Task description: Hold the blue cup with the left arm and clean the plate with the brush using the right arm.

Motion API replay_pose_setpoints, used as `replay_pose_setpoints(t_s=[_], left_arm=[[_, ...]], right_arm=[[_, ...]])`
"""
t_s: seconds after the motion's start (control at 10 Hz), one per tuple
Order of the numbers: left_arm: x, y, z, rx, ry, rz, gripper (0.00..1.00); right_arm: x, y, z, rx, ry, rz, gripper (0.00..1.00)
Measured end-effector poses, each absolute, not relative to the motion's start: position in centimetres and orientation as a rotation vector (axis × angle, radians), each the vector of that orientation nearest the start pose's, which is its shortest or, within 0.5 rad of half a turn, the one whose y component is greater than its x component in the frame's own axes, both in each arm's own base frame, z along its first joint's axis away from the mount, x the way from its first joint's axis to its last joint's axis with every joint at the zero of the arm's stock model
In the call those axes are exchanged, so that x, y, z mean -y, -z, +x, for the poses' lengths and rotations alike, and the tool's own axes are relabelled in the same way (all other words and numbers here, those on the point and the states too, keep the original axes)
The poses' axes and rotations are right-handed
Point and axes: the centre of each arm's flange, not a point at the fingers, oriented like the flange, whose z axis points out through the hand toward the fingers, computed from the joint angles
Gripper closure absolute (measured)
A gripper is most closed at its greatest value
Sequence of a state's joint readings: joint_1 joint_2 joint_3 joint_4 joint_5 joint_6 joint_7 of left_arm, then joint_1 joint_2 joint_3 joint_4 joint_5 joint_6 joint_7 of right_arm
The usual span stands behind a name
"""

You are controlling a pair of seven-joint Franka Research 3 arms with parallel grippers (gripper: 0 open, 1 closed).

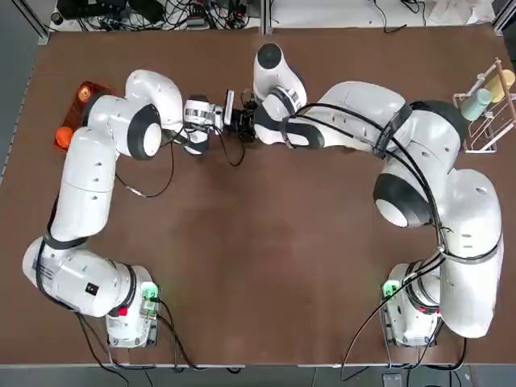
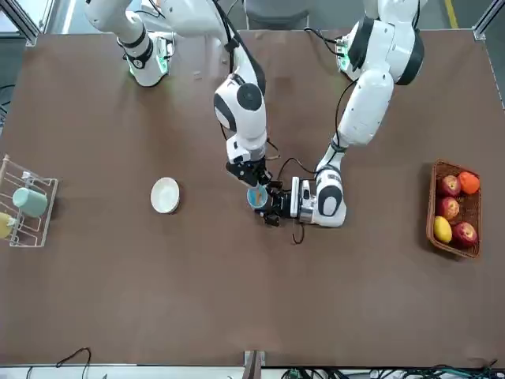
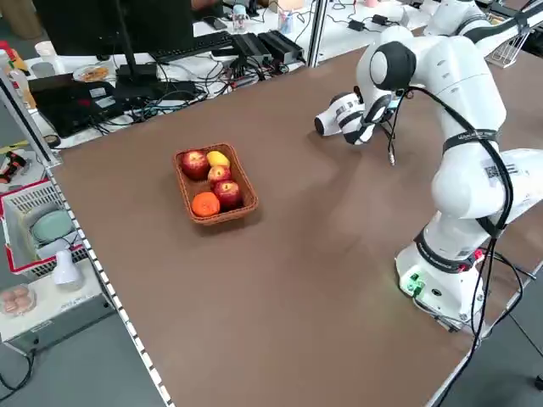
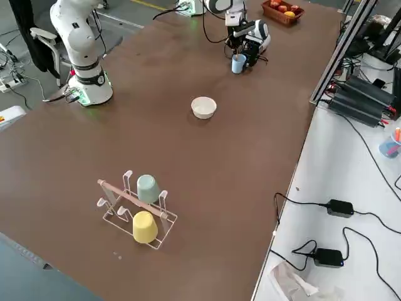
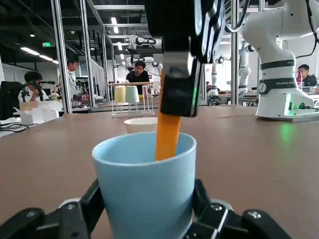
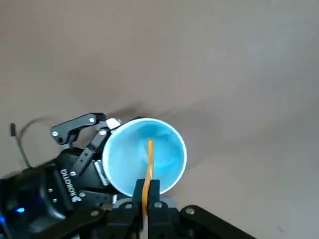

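Brown surface [image 2: 237,300]: left gripper [image 5: 148,194] grips the blue cup [image 2: 251,198]; right gripper [image 6: 147,184] pinches the brush [image 6: 150,162] inside. Front view: plate [image 2: 165,195] at nine o'clock from cup. Steady cup; raise brush straight.

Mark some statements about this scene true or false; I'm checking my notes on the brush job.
1. The left gripper holds the blue cup. True.
2. The brush lies on the table. False: the right gripper holds it, with its end in the blue cup.
3. The plate sits inside the rack. False: it stands on the table, apart from the rack.
4. The yellow cup is on the rack. True.
5. The fruit basket contains only apples. False: an orange fruit and a yellow one are there too.
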State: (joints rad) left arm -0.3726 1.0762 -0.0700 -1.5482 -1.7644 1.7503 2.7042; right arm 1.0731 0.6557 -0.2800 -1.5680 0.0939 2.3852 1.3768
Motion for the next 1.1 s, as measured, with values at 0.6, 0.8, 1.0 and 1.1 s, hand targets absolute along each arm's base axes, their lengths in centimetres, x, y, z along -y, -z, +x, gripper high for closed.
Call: replay_pose_setpoints(t_s=[0.6, 0.8, 1.0, 1.1], left_arm=[[35.2, -4.1, 55.4, 1.318, -1.141, 1.071, 0.26], [35.2, -4.1, 55.4, 1.318, -1.141, 1.071, 0.26], [35.2, -4.1, 55.3, 1.318, -1.141, 1.070, 0.26], [35.2, -4.1, 55.3, 1.318, -1.141, 1.070, 0.26]], right_arm=[[-53.3, -31.3, 49.9, -0.979, 0.273, -2.801, 0.95], [-51.8, -31.2, 51.3, -1.012, 0.283, -2.802, 0.95], [-50.1, -31.2, 53.0, -1.029, 0.307, -2.806, 0.95], [-49.6, -31.2, 53.5, -1.031, 0.308, -2.810, 0.95]])
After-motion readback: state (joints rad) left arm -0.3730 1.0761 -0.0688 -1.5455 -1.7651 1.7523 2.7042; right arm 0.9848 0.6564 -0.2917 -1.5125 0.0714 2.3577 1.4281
